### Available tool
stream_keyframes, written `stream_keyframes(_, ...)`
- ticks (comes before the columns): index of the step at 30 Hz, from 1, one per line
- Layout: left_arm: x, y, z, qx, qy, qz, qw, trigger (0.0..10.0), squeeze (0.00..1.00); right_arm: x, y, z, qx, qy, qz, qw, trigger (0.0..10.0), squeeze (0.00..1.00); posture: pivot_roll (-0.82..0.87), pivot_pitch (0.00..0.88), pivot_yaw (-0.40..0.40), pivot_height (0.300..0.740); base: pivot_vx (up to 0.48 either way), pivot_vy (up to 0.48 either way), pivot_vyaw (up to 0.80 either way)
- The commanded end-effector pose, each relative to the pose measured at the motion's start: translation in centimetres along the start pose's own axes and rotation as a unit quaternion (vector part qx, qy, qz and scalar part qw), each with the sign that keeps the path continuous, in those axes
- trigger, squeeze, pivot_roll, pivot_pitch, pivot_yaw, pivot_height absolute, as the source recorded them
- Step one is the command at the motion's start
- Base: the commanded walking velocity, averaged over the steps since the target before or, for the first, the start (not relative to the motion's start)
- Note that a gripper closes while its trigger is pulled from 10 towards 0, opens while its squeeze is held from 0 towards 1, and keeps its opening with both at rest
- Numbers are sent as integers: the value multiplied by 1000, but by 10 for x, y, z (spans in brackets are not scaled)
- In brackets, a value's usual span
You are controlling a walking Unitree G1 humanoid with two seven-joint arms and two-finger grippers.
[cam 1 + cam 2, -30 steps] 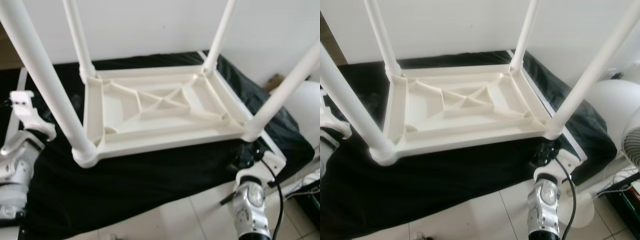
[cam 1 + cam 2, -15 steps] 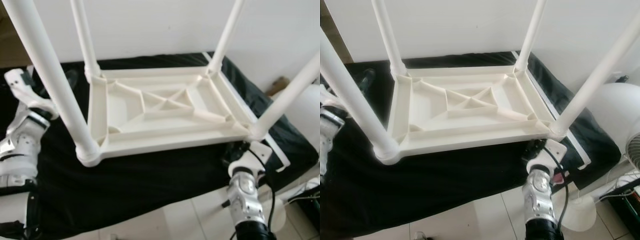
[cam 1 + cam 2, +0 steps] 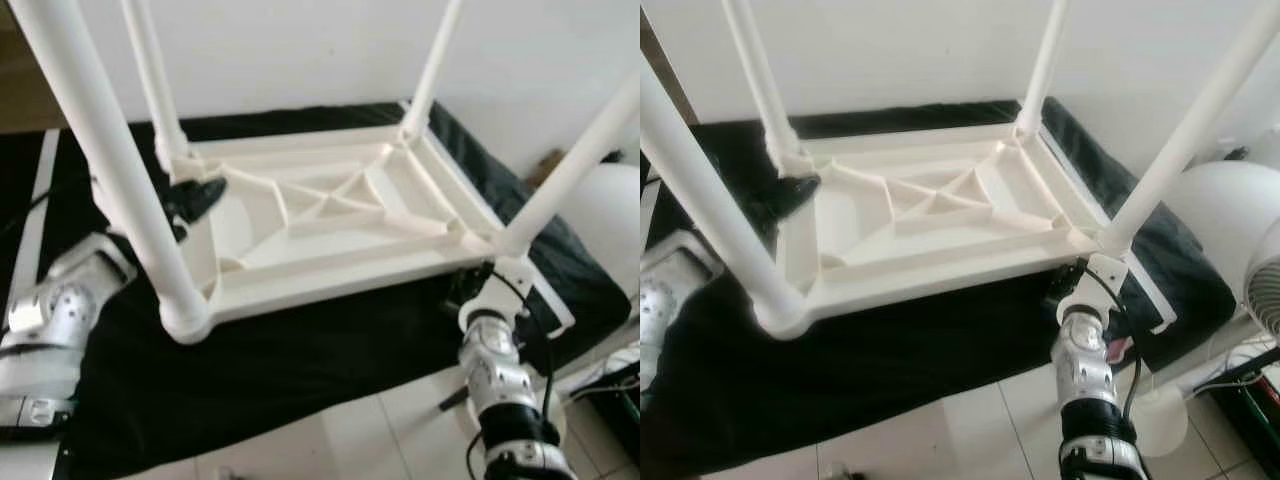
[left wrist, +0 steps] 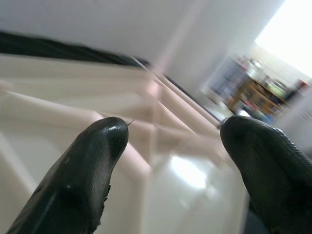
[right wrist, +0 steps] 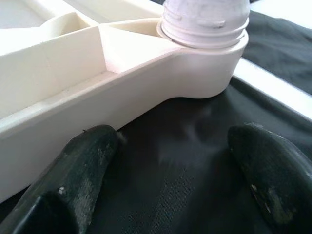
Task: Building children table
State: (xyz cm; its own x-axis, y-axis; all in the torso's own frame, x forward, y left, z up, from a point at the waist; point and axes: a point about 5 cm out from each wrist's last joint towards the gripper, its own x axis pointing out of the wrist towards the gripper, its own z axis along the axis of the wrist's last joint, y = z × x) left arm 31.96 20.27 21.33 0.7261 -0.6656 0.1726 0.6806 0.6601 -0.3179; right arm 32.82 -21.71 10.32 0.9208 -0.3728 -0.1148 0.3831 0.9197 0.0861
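— Children's table [image 3: 330, 215] — where is it sitting?

— Upside down on a black-draped counter [image 3: 300, 360], its ribbed underside facing up and four white legs [image 3: 100, 160] rising toward the camera. It is lying across the middle of the counter, with its right-hand short side running along the counter's right edge and its two far corners reaching toward the back edge, where a white wall [image 3: 300, 50] is standing.

— What is the left gripper [image 3: 195, 195] doing?

— It is reaching in from the counter's left side, behind the near-left leg, and its black tips are hovering at the table's left rim beside the far-left leg socket. In the left wrist view the two fingers [image 4: 92, 165] are standing well apart with the pale ribs blurred beyond them; the jaws are gaping and gripping nothing.

— And the right gripper [image 5: 170, 161]?

— It is hanging low at the table's near-right corner, close to the counter's right edge. The right wrist view is showing both black fingertips [image 5: 83, 165] spread wide over the dark cloth, just beside the table's rim and the round socket [image 5: 204, 53] where the near-right leg is seated — jaws wide apart and empty, no contact that I can make out.

— Anything else nearby?

— A white fan [image 3: 1255, 270] is standing on the tiled floor [image 3: 970, 430] off the counter's right side, with cables beside it.
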Motion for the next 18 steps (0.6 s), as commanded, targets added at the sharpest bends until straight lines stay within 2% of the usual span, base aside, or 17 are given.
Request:
stream_keyframes(1, -7, -40, -8, -6, 20, -298, 954, 10000, 0, 3, 9, -1, -12, 13, 41, 999, 10000, 0, -12, 117, -42, 740, 0, 0, 0)
stream_keyframes(4, -9, -56, -20, 23, 43, -293, 955, 10000, 0, 12, 15, 1, -56, 21, 105, 993, 10000, 0, -14, 119, -35, 740, 0, 0, 0)
stream_keyframes(8, -7, -62, -23, 43, 46, -283, 957, 10000, 0, 19, 15, 3, -77, 32, 141, 986, 10000, 0, -17, 120, -28, 740, 0, 0, 0)
stream_keyframes(10, -3, -70, -22, 63, 47, -278, 957, 10000, 0, 25, 16, 8, -109, 31, 177, 978, 10000, 0, -20, 120, -23, 740, 0, 0, 0)
stream_keyframes(11, -3, -70, -22, 63, 47, -278, 957, 10000, 0, 25, 16, 8, -109, 31, 177, 978, 10000, 0, -20, 120, -23, 740, 0, 0, 0)
stream_keyframes(12, -1, -74, -22, 75, 50, -277, 957, 10000, 0, 28, 16, 12, -139, 20, 190, 972, 10000, 0, -22, 119, -19, 740, 0, 0, 0)
stream_keyframes(14, -1, -74, -22, 75, 50, -277, 957, 10000, 0, 28, 16, 12, -139, 20, 190, 972, 10000, 0, -22, 119, -19, 740, 0, 0, 0)
stream_keyframes(15, 1, -78, -24, 87, 57, -276, 956, 10000, 0, 30, 14, 17, -171, -2, 193, 966, 10000, 0, -23, 119, -20, 740, 0, 0, 0)
stream_keyframes(17, 0, -84, -30, 92, 72, -272, 955, 10000, 0, 30, 8, 24, -177, -48, 188, 965, 10000, 0, -26, 118, -22, 740, 0, 0, 0)
stream_keyframes(18, 0, -84, -30, 92, 72, -272, 955, 10000, 0, 30, 8, 24, -177, -48, 188, 965, 10000, 0, -26, 118, -22, 740, 0, 0, 0)
